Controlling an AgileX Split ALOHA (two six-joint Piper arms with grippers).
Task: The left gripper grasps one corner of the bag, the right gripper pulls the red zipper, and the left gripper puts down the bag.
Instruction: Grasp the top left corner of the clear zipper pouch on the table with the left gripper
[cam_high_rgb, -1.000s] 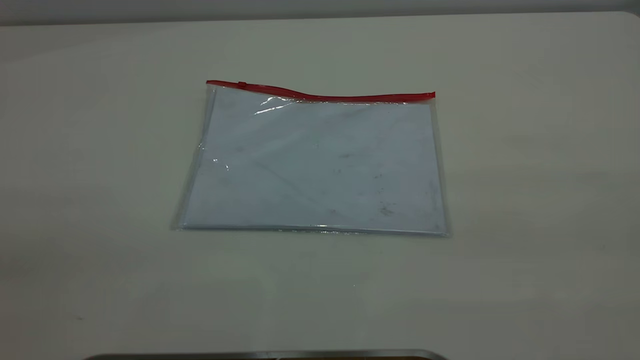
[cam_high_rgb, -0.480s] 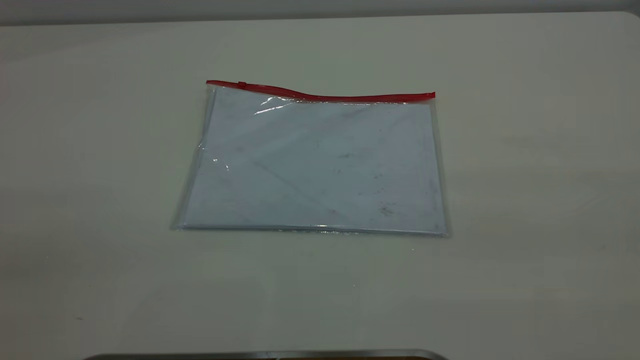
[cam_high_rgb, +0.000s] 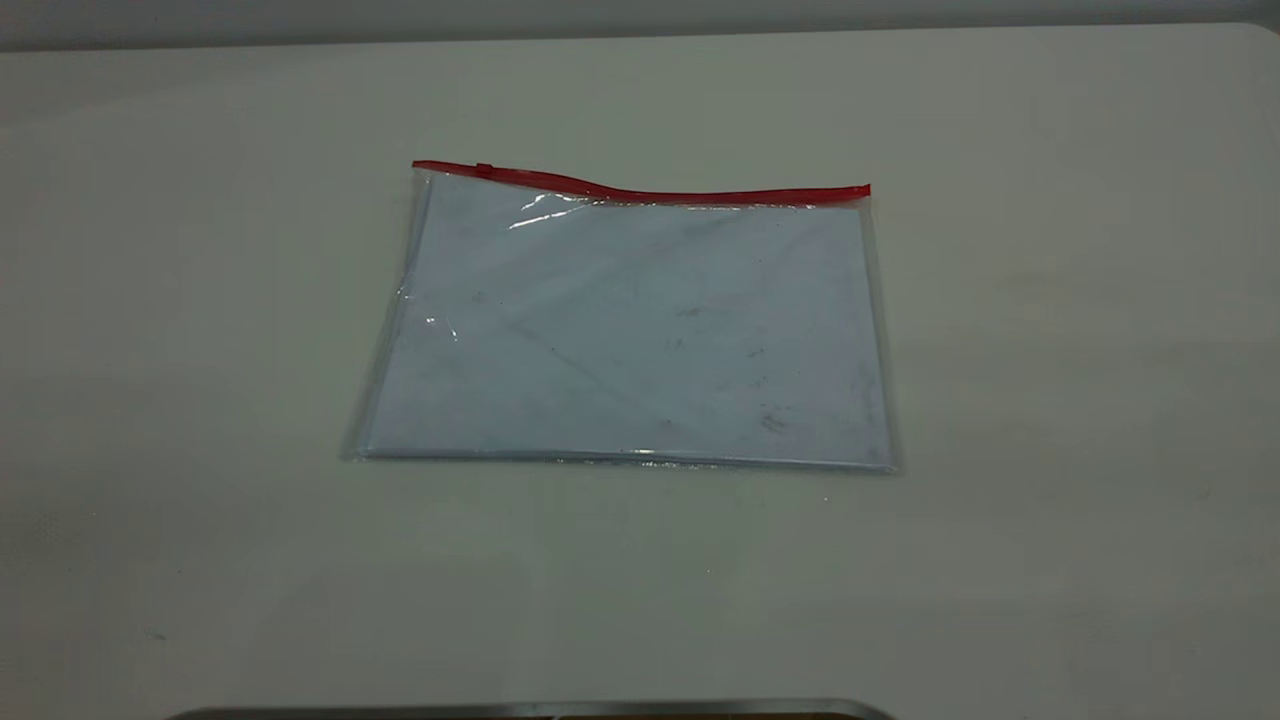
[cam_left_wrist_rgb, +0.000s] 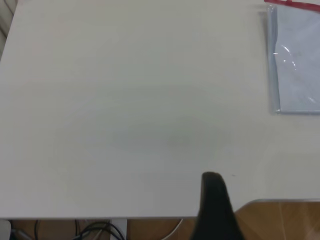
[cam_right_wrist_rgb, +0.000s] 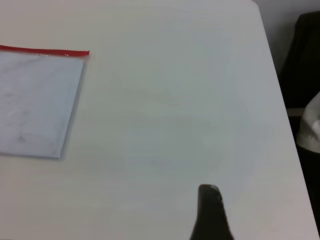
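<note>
We log one left end effector and one right end effector, each seen only in its own wrist view as a single dark finger over the bench; we cannot tell whether either pair of fingers is apart or together. Neither appears in the exterior view. One bag lies flat on the bench, near its middle, touched by nothing. It sits well apart from both end effectors: in each wrist view only an end portion of it shows at the frame's edge, with bare bench between. One red zipper runs along the bag's far long edge, slightly wavy, with one small slider tab near its left end. The left red-tipped corner of the bag lies free.
</note>
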